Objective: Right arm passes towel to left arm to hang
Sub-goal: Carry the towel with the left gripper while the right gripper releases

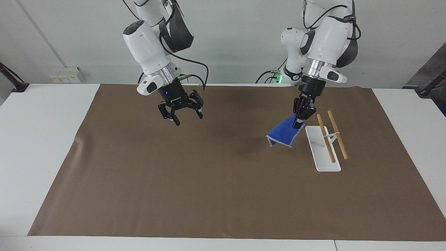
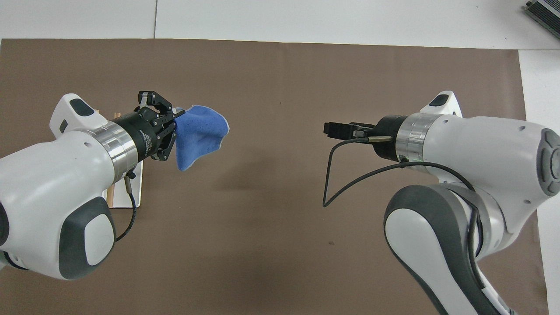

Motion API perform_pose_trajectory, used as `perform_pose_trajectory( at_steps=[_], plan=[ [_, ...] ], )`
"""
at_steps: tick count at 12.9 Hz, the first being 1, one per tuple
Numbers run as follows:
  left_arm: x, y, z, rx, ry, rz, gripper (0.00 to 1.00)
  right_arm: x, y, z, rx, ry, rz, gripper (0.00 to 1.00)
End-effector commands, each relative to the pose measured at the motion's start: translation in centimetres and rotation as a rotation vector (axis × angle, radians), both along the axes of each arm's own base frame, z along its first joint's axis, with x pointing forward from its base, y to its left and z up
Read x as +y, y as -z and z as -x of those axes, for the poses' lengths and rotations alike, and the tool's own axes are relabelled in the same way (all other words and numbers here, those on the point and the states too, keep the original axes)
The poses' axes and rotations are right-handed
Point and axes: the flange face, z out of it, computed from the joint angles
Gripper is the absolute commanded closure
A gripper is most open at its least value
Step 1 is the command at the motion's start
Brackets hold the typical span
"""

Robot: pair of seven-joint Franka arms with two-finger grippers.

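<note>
The bright-blue towel (image 1: 281, 134) (image 2: 199, 134) hangs by one corner from my left gripper (image 1: 298, 124) (image 2: 174, 124), which is shut on it. It dangles in the air over the brown mat, right beside the white base of the hanging rack (image 1: 322, 157). The rack's two wooden rods (image 1: 337, 135) slope up over that base. In the overhead view my left arm covers most of the rack (image 2: 134, 192). My right gripper (image 1: 188, 118) (image 2: 331, 129) is open and holds nothing, raised over the mat toward the right arm's end of the table.
A brown mat (image 1: 209, 181) covers most of the white table (image 1: 41, 139). A black cable (image 2: 332, 183) loops down from my right wrist.
</note>
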Motion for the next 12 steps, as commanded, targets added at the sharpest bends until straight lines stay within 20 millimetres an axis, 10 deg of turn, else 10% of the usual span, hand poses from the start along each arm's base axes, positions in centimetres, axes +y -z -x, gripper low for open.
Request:
perform_pose_trajectory(
  at_steps=[1, 12],
  plan=[
    [3.5, 1.3, 0.3, -0.028, -0.036, -0.064, 1.0, -1.0, -2.0, -0.4, 0.017, -0.008, 0.114, 0.0],
    [17.4, 6.4, 4.0, -0.117, -0.314, -0.072, 1.0, -14.1, -16.3, 1.4, 0.194, 0.127, 0.323, 0.0]
  ],
)
